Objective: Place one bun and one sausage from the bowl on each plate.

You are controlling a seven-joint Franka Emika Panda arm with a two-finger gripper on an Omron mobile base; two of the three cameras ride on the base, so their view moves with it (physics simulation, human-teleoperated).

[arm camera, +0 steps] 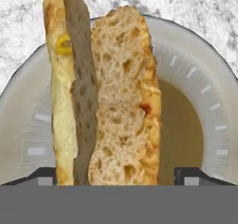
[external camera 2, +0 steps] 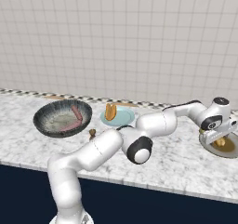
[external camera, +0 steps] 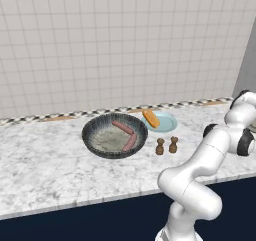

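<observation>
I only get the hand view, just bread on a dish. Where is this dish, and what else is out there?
Observer: The pale-rimmed plate sits far to the arm's right on the counter, under the gripper.
Operator: Is any other plate filled?
Observer: A pale blue plate near the wall carries another bun.
Operator: Any sausages around?
Observer: Two sausages lie in the big dark bowl, left of the blue plate.
Operator: Anything else?
Observer: Two small brown shakers stand in front of the blue plate.
</observation>
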